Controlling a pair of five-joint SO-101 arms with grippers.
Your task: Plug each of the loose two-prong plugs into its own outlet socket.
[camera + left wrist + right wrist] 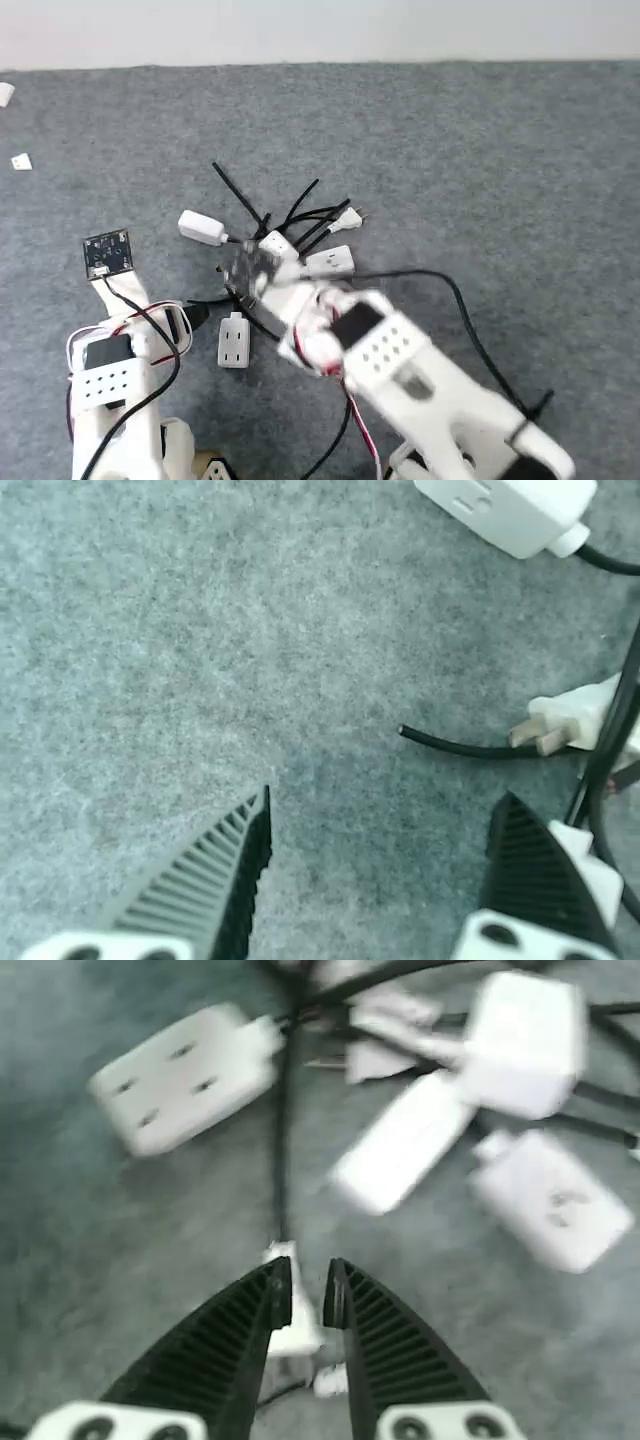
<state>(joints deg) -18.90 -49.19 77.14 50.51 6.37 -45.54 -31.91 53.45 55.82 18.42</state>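
Grey carpet-like bench (480,150) below pale wall strip. Near middle, tangle of thin black cables (300,208) with white plastic outlet socket blocks: 1 long socket block (203,227) at left end of tangle, 1 flat socket block (233,340) a little apart, between the 2 arms. White 2-prong plug (345,220) loose at right side of tangle, in no socket. Left gripper (375,870) released, fingers wide apart over bare bench, near white plug with 2 brass prongs (565,720), also loose. Right gripper (308,1295) at tangle, nearly shut but empty, above small white plug (293,1332) with black cable.
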